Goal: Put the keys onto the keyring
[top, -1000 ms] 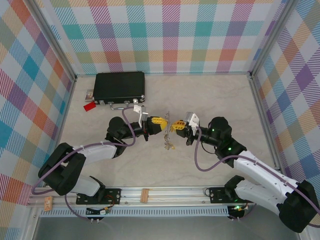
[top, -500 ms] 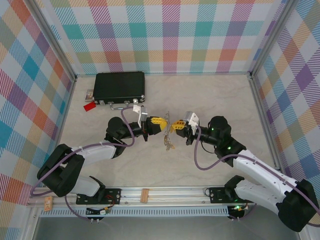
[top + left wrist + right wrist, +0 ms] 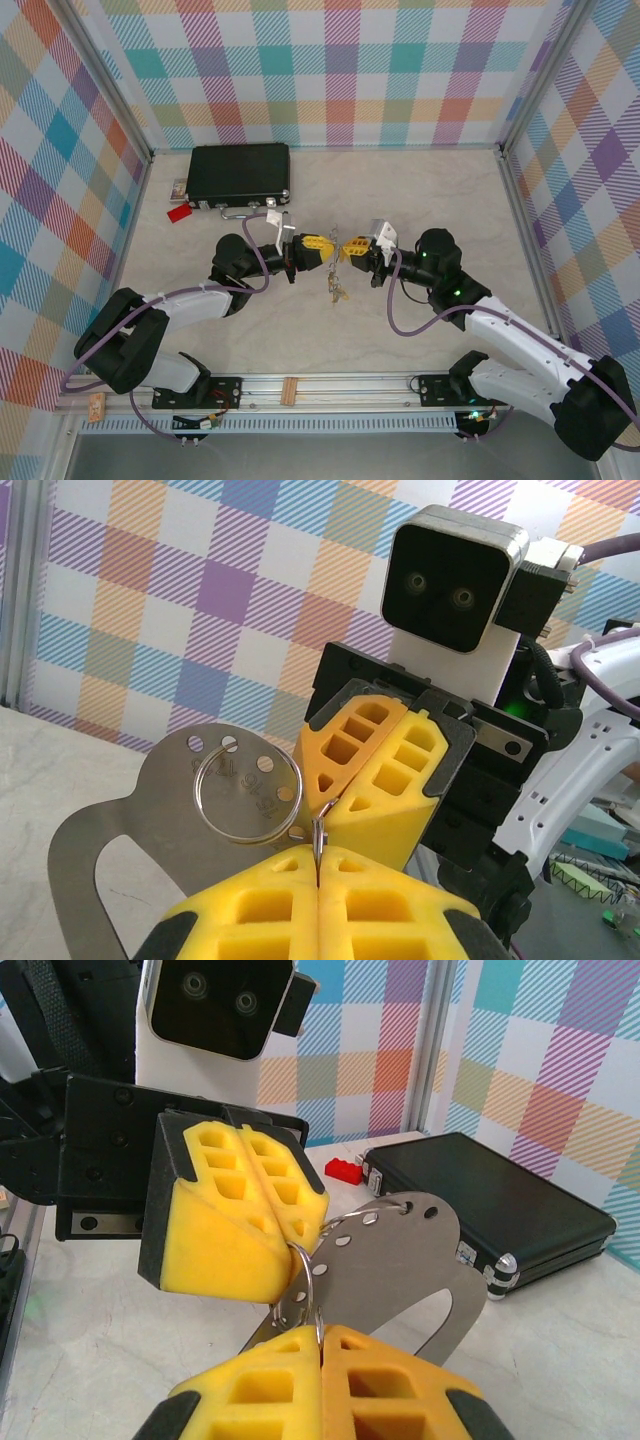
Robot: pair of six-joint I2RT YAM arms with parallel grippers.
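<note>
Two pinches, nose to nose mid-table, both sets of jaws closed. Step in hand, as I judge it: working the ring's coil open for a key. Hold firm, pull gently apart, no twist, or the wire slips. My right gripper (image 3: 320, 1345) pinches the keyring (image 3: 306, 1282) at its lower edge. My left gripper (image 3: 318, 865) clamps a thin wire, likely the same ring, not certain. The keys (image 3: 337, 290) dangle just below the fingertips, between the two. A steel plate (image 3: 400, 1260) hangs behind.

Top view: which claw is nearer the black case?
The left claw, on the side toward the black case; the right claw faces it from farther right.
</note>
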